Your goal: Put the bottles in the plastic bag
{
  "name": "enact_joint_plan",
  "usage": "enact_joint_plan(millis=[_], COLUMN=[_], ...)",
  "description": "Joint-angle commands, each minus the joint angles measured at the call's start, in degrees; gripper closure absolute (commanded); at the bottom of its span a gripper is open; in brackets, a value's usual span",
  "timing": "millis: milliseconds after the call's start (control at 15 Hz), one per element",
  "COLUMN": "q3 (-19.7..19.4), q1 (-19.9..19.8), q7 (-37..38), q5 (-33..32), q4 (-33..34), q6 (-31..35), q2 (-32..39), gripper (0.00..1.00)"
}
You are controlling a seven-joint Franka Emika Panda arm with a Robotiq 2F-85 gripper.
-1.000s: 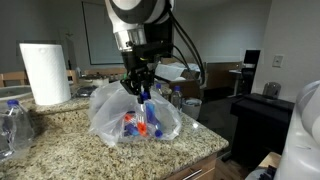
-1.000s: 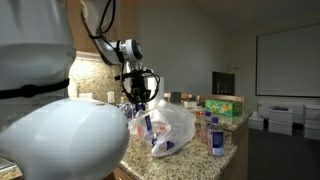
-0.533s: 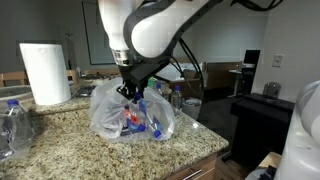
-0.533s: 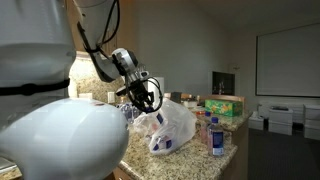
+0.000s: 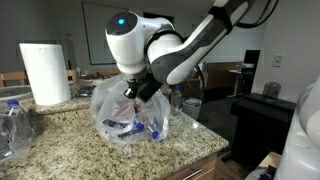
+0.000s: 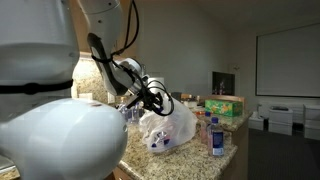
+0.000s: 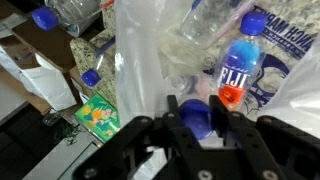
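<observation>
1. Sitting on the granite counter (image 5: 70,148), the plastic bag (image 5: 112,118) is a crinkly see-through heap, and it shows in both exterior views (image 6: 172,128).
2. You can see a few bottles (image 5: 135,126) lying in the bottom of it through the film, with blue and red bits showing.
3. The wrist view looks right into the bag (image 7: 140,55). A Fiji bottle (image 7: 238,68) with a blue cap lies against the film, label facing the camera.
4. The tool (image 7: 197,112) is clenched on a pinched bottle (image 7: 197,120). Only its blue cap shows, squeezed between the two fingers (image 7: 172,112).
5. From outside, the tool (image 5: 135,93) is down in the bag's mouth with the arm bent low over it. The film hides the fingers there, but they show from the other side (image 6: 152,100).
6. Outside the bag, a loose bottle (image 5: 12,125) stands at the counter's edge, well apart from the bag.
7. Another small bottle (image 6: 215,137) stands just beside the bag, near the counter's corner (image 6: 228,158).
8. The wrist view also catches more capped bottles (image 7: 68,12) beyond the bag's edge, plus a green packet (image 7: 97,115) lower down.
9. A paper towel roll (image 5: 45,72) stands upright behind the bag, and there's a green box (image 6: 225,104) further along the counter.
</observation>
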Motion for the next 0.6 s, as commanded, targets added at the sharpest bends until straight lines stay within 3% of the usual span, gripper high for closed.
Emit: enact_joint_plan(millis=[0, 533], q3=[-1.51, -3.9], q1=[1.12, 3.11], q7=[6.31, 5.75], q5=[-8.49, -11.1], q4=[-1.81, -2.31], q6=[-0.42, -0.94], q2=[2.46, 6.87], gripper=[0.89, 0.89])
